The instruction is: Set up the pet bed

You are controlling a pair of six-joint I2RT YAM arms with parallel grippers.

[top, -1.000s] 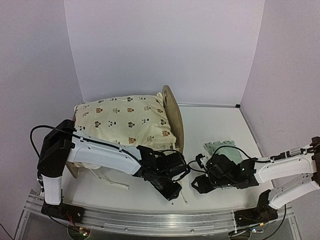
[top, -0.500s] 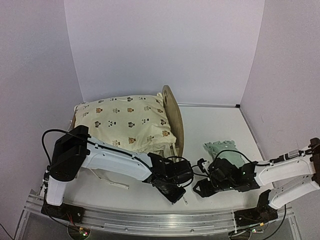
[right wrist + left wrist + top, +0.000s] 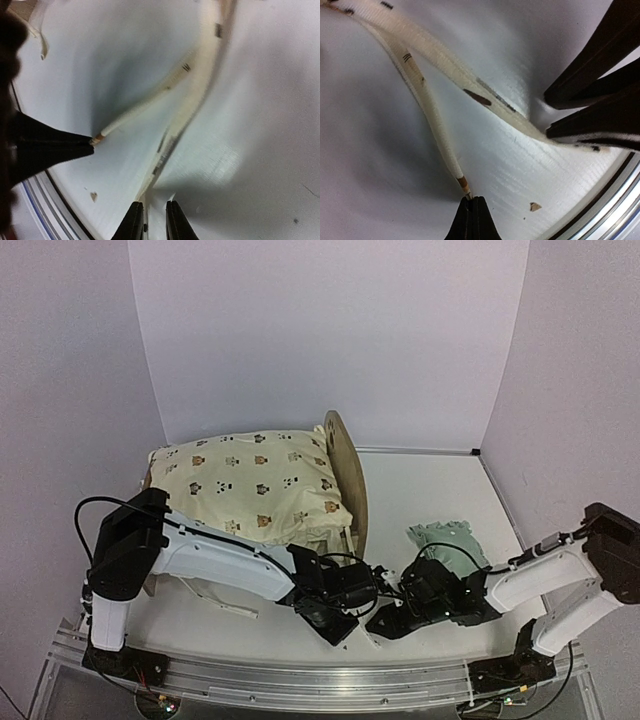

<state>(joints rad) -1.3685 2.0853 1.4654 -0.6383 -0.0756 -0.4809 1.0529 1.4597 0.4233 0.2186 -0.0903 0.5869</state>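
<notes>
The pet bed's arched wooden headboard (image 3: 347,475) stands mid-table; the cream bear-print cushion (image 3: 250,485) covers the frame. Two cream ties trail from the cushion to the table's front. My left gripper (image 3: 338,623) is shut on the tip of the thin tie (image 3: 437,130), pinched at the fingertips (image 3: 472,200). My right gripper (image 3: 382,622) faces it closely. Its fingers (image 3: 134,220) stand slightly apart around the end of the wider tie (image 3: 172,137), which lies against the left finger. The mint green pillow (image 3: 447,540) lies on the table behind the right arm.
An aluminium rail (image 3: 300,672) runs along the near edge, just in front of both grippers. Another loose tie (image 3: 225,605) lies on the table under the left arm. A small crumb (image 3: 535,205) sits near the edge. Walls close the back and sides.
My right gripper has moved left and forward, close to the left gripper and onto the wider tie's end. My left gripper has shifted slightly, and closed on the thin tie.
</notes>
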